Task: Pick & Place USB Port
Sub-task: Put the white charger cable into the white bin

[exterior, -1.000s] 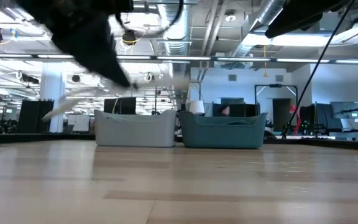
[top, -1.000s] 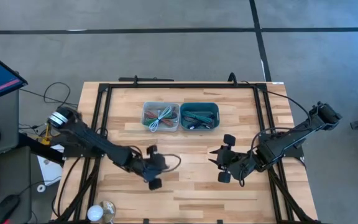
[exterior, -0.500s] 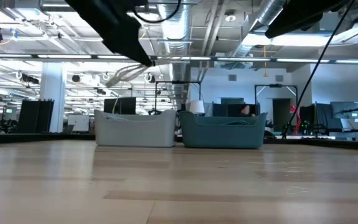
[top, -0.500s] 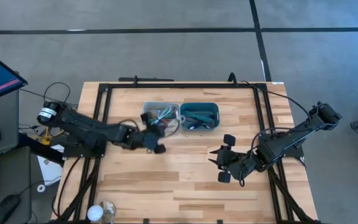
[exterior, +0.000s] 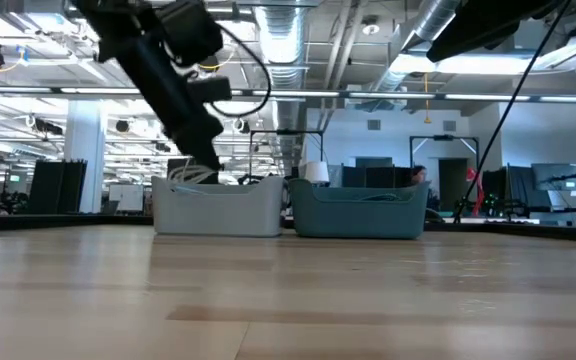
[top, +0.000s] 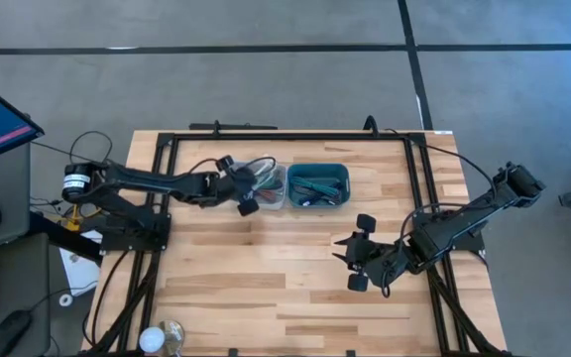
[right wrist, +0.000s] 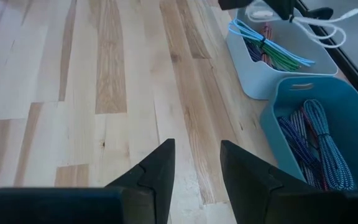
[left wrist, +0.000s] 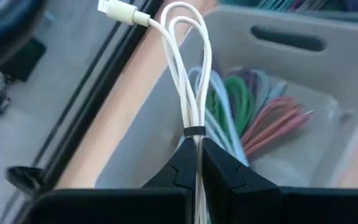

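Clamped together, the jaws of the left gripper (left wrist: 197, 163) pinch a thin white cable (left wrist: 188, 74) just below the small black band that ties its loops. Beyond the jaws the smooth, glossy cord rises in narrow loops and ends in a pale, blocky plug (left wrist: 122, 12). Directly past those jaws sits the grey bin (left wrist: 278, 74), a matte plastic tub with rounded corners and a slotted handle, holding coiled green, purple and pink cables (left wrist: 253, 109). From above, this gripper (top: 243, 187) hangs over the near-left edge of that bin (top: 256, 185), with the white cable's loops lying over the bin.

Jaws of the right gripper (right wrist: 194, 165) stand apart with nothing between them, over bare pale wooden planks (right wrist: 104, 93) with long straight grain. Ahead of them and off to one side stands a teal bin (right wrist: 328, 99) of smooth plastic holding braided blue and red cords (right wrist: 312, 140). The right arm (top: 444, 230) waits high over the table's right half.
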